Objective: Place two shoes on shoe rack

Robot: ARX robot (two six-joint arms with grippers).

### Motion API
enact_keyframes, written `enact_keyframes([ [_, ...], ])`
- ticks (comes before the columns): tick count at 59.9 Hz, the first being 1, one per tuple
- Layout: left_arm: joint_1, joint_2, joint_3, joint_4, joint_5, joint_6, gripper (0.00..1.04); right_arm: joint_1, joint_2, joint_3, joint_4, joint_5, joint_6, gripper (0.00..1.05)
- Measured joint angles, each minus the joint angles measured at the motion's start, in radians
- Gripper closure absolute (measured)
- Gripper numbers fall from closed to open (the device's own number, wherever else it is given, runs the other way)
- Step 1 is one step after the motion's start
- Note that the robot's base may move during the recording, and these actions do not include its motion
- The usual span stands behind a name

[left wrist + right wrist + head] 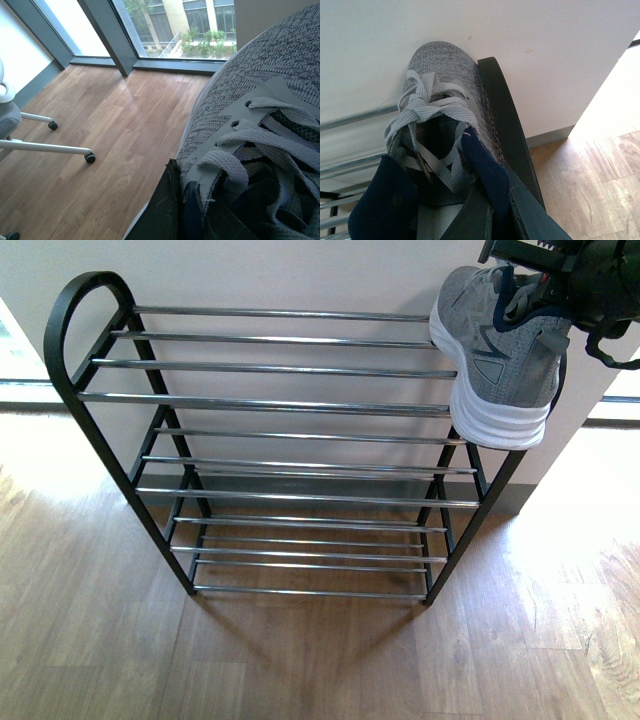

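1. Grey sneaker [500, 350] hangs at the right end of the shoe rack's [280, 400] top shelf, over its front right corner. It is tilted, with the white sole turned down and toward the middle of the rack.
2. Its toe points at the pale wall [300, 270] behind the rack and its heel lies toward the front bar. Whether the sole touches the bars cannot be told.
3. The right end effector [490, 207] is closed on this sneaker. In the right wrist view one black finger sits inside the shoe opening and the other outside, with the navy collar [485, 170] pinched between them.
4. In that view the grey laces [427, 107] lie loosely tied over the tongue. The rack's black end frame [505, 115] runs just beside the shoe's outer side.
5. The other shelves of chrome bars carry nothing, and the rack stands on a wooden floor [300, 660].
6. A second grey sneaker [260, 85] fills the left wrist view, seen from above its laces and held clear of the floor.
7. The left end effector [167, 205] shows as two black fingers with this shoe's navy collar pinched between them, so it appears clamped there.
8. Beyond it are a white office chair base [45, 146] on casters and a tall window [190, 20].
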Motion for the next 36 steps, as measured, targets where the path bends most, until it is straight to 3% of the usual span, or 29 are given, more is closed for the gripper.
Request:
enact_keyframes([
  [8, 0.000, 0.000, 0.000, 0.000, 0.000, 0.000, 1.04, 0.000, -0.005, -0.005, 0.000, 0.004, -0.013, 1.00],
  [12, 0.000, 0.000, 0.000, 0.000, 0.000, 0.000, 1.04, 0.001, -0.032, -0.016, -0.008, -0.016, -0.010, 0.84],
  [22, 0.000, 0.000, 0.000, 0.000, 0.000, 0.000, 1.04, 0.009, -0.138, -0.053, -0.050, -0.097, 0.002, 0.57],
  [27, 0.000, 0.000, 0.000, 0.000, 0.000, 0.000, 1.04, 0.012, -0.206, -0.068, -0.108, -0.106, -0.001, 0.45],
  [36, 0.000, 0.000, 0.000, 0.000, 0.000, 0.000, 1.04, -0.042, -0.388, -0.181, -0.170, -0.093, -0.092, 0.12],
])
